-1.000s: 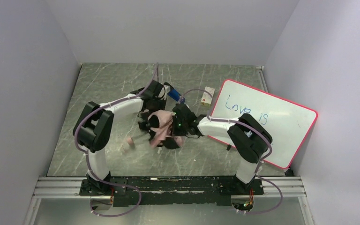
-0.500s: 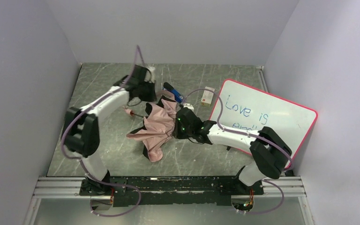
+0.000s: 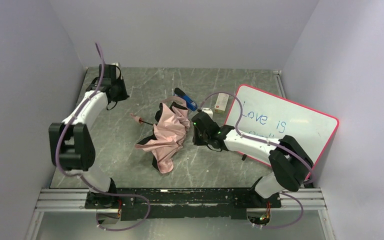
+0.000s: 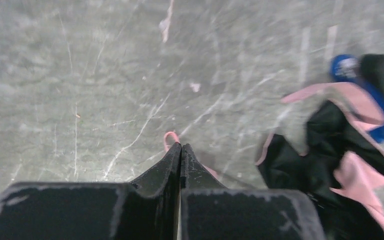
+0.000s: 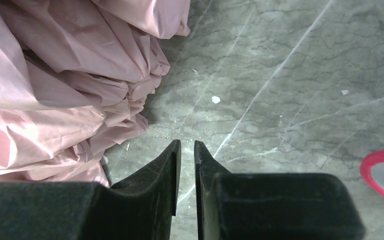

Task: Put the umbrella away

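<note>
The umbrella (image 3: 167, 135) lies half open on the table's middle, pale pink fabric up, black lining at its edges, and its pink handle (image 3: 137, 119) pointing left. My left gripper (image 3: 116, 91) is shut and empty at the back left, well away from it. In the blurred left wrist view the shut fingertips (image 4: 181, 146) cover part of the pink handle loop (image 4: 169, 139), with the umbrella (image 4: 330, 165) to the right. My right gripper (image 3: 195, 134) sits just right of the fabric (image 5: 55, 75), with its jaws (image 5: 187, 142) nearly together, a thin gap between them, holding nothing.
A blue-and-black stapler (image 3: 185, 99) lies just behind the umbrella and also shows in the left wrist view (image 4: 375, 95). A small box (image 3: 222, 101) lies right of it. A red-framed whiteboard (image 3: 280, 127) covers the right side. Walls close in left, back and right.
My left arm has swung from the umbrella out to the back left corner. The umbrella, bunched between the grippers a second ago, now lies spread on the table. My right gripper drew back slightly.
</note>
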`<action>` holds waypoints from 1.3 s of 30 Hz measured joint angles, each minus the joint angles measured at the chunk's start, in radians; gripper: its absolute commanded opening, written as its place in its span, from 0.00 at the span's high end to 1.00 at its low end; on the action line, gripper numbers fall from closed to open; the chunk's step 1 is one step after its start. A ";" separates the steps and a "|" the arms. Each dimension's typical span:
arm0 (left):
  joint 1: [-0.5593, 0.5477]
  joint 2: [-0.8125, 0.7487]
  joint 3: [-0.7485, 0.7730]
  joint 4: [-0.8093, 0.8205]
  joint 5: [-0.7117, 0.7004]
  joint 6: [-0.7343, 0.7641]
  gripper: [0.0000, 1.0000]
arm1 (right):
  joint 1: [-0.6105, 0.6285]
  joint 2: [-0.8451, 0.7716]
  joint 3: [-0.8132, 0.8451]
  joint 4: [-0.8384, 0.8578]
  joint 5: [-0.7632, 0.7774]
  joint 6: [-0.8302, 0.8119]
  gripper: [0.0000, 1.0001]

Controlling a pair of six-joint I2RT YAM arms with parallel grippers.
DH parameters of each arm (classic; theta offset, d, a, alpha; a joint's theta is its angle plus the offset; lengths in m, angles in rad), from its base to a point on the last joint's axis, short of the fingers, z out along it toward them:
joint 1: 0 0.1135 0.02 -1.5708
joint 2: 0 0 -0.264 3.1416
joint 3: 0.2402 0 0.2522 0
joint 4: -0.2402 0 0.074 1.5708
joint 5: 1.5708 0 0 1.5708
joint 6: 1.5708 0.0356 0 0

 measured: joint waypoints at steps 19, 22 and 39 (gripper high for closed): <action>0.019 0.342 0.039 -0.021 0.037 0.112 0.95 | -0.044 0.267 0.209 0.013 -0.057 -0.064 0.80; 0.019 0.372 0.039 -0.045 0.075 0.148 0.95 | -0.045 0.293 0.233 0.009 -0.072 -0.077 0.80; -0.112 0.334 -0.026 -0.045 0.189 0.209 0.95 | -0.050 0.423 0.381 -0.005 -0.177 -0.099 0.80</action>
